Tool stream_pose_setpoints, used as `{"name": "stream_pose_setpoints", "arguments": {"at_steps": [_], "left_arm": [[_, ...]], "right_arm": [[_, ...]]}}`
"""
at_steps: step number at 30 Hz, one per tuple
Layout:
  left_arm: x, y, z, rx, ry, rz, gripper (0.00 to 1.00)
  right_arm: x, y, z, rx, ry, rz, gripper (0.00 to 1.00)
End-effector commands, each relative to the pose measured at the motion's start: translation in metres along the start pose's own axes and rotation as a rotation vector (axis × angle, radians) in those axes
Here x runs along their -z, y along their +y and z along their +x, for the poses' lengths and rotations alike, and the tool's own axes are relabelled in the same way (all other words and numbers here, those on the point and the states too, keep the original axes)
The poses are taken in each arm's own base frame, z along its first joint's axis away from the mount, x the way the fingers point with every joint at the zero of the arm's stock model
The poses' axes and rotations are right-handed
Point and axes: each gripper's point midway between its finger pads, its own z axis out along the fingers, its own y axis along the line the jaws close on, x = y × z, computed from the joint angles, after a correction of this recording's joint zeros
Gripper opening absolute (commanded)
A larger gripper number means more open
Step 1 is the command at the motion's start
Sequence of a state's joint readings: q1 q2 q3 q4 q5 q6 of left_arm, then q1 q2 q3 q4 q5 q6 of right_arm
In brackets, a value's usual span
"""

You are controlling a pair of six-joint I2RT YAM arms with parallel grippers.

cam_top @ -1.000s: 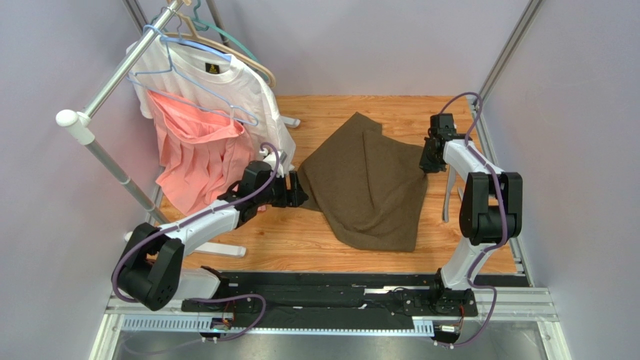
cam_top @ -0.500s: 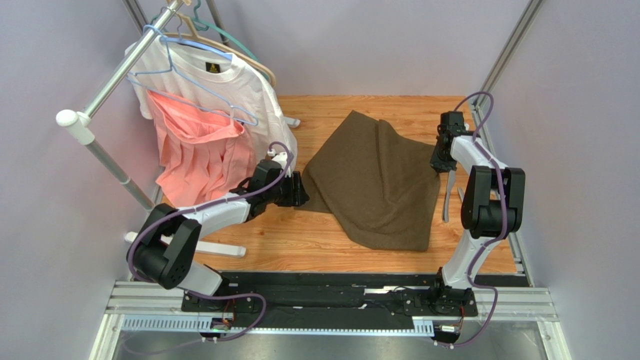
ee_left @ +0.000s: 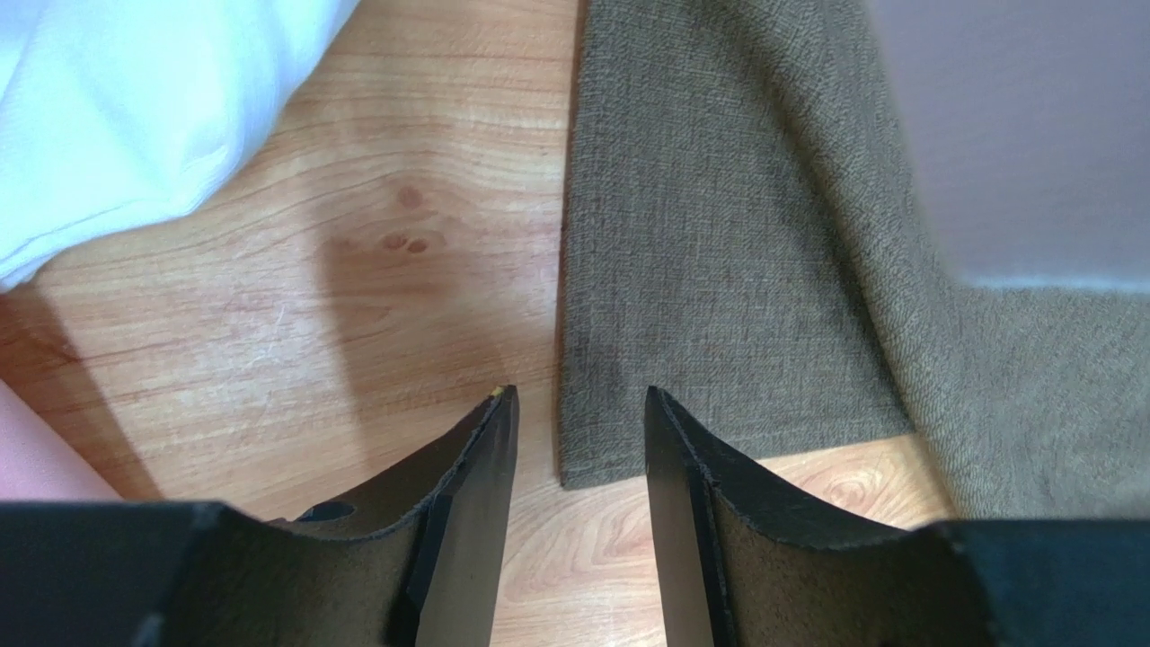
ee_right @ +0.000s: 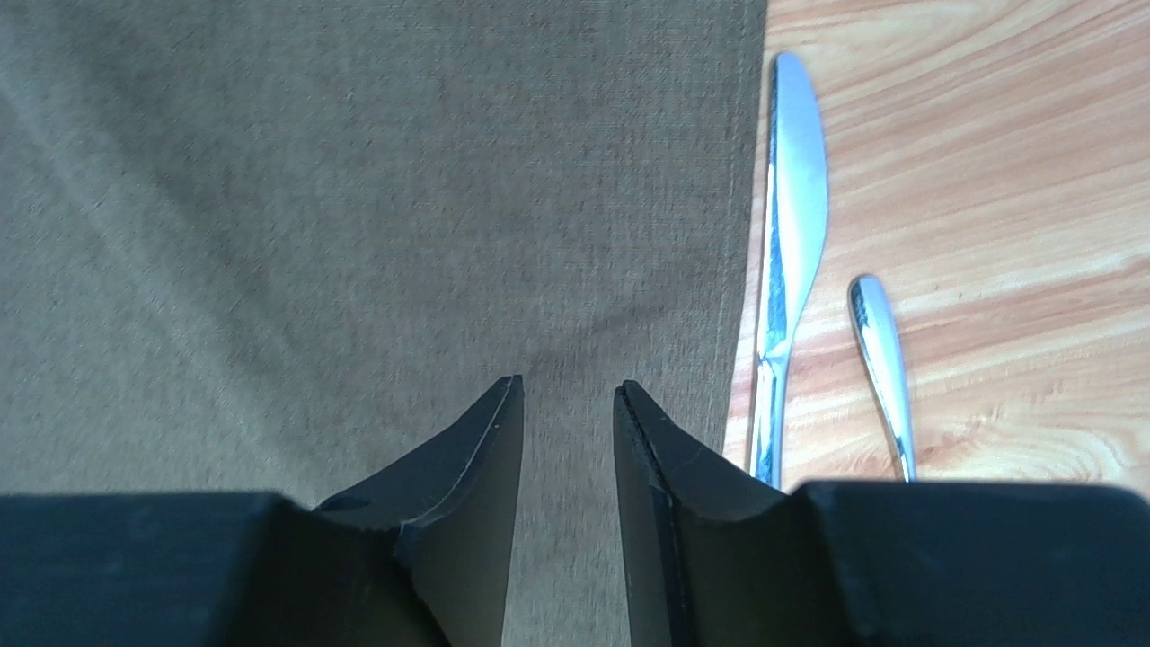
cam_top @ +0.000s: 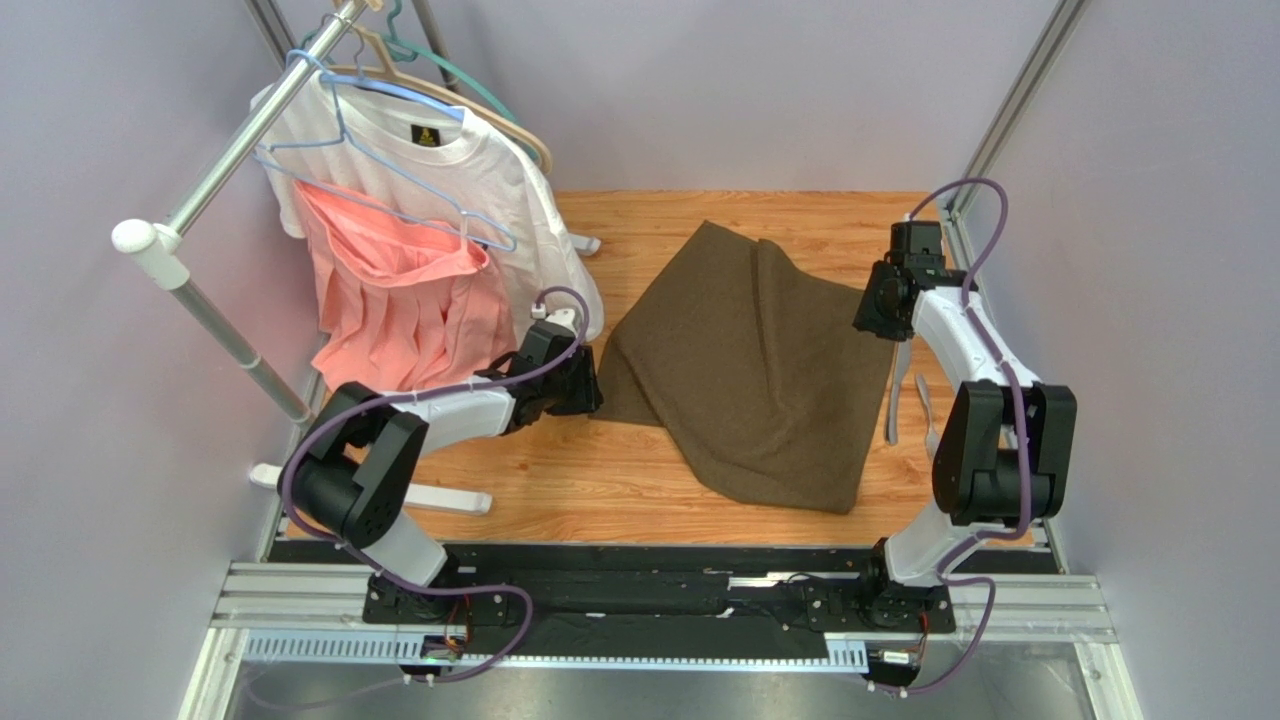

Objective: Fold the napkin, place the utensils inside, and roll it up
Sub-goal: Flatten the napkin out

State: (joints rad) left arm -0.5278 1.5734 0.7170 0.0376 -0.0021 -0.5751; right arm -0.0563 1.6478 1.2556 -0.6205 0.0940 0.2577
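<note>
Top external: creased olive-brown napkin (cam_top: 751, 375)

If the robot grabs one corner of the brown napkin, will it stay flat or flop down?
Probably flop. The napkin already humps into a soft ridge near its far edge, so a lifted corner would likely droop. It looks thin and woven, so probably light. Pushed across the wooden table, it would likely bunch up rather than slide flat.

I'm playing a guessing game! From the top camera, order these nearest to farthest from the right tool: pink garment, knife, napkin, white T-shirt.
1. napkin, under the right tool.
2. knife, beside the napkin's right edge.
3. white T-shirt, hanging on the left.
4. pink garment, hanging farther left.
</note>
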Motion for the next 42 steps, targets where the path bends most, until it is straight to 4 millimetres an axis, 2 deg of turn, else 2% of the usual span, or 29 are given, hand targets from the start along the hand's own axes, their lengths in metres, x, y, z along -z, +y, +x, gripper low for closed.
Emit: {"name": "stream_pose_setpoints", "arguments": {"at_steps": [1,4,8,13,15,24,26,30,31,32,36,37,41,42], "left_arm": [[-0.002,-0.005,0.005,-0.028,0.024,-0.042,0.49],[-0.004,-0.002,0.015,-0.033,0.052,-0.077,0.49],[-0.004,0.013,0.027,-0.029,0.085,-0.159,0.49],[-0.004,0.023,0.039,-0.055,0.126,-0.244,0.39],[-0.004,0.025,0.042,-0.056,0.133,-0.256,0.33],[-0.006,0.031,0.058,-0.107,0.177,-0.305,0.28],[-0.008,0.031,0.062,-0.12,0.193,-0.313,0.2],[-0.01,0.038,0.074,-0.127,0.232,-0.335,0.14],[-0.01,0.038,0.077,-0.125,0.237,-0.333,0.1],[-0.011,0.039,0.08,-0.119,0.238,-0.329,0.01],[-0.004,0.043,0.081,-0.104,0.214,-0.331,0.0],[0.001,0.041,0.075,-0.098,0.189,-0.324,0.0],[0.012,0.049,0.071,-0.06,0.151,-0.308,0.0],[0.012,0.047,0.072,-0.035,0.153,-0.289,0.0]], "right_arm": [[0.016,0.013,-0.008,-0.015,-0.057,-0.067,0.36],[0.023,0.015,-0.011,-0.016,-0.071,-0.088,0.37],[0.031,0.019,-0.013,-0.016,-0.085,-0.111,0.37],[0.037,0.019,-0.013,-0.017,-0.1,-0.119,0.38],[0.039,0.024,-0.012,-0.016,-0.096,-0.153,0.38],[0.047,0.027,-0.011,-0.019,-0.111,-0.176,0.39],[0.052,0.029,-0.014,-0.022,-0.123,-0.19,0.39],[0.056,0.03,-0.014,-0.029,-0.133,-0.2,0.39],[0.057,0.03,-0.014,-0.029,-0.136,-0.201,0.39],[0.058,0.03,-0.014,-0.03,-0.136,-0.205,0.39],[0.057,0.037,-0.008,-0.023,-0.12,-0.235,0.39],[0.055,0.039,-0.003,-0.019,-0.107,-0.24,0.39],[0.044,0.052,0.015,-0.005,-0.056,-0.272,0.4],[0.044,0.067,0.024,0.024,-0.042,-0.298,0.4]]}}
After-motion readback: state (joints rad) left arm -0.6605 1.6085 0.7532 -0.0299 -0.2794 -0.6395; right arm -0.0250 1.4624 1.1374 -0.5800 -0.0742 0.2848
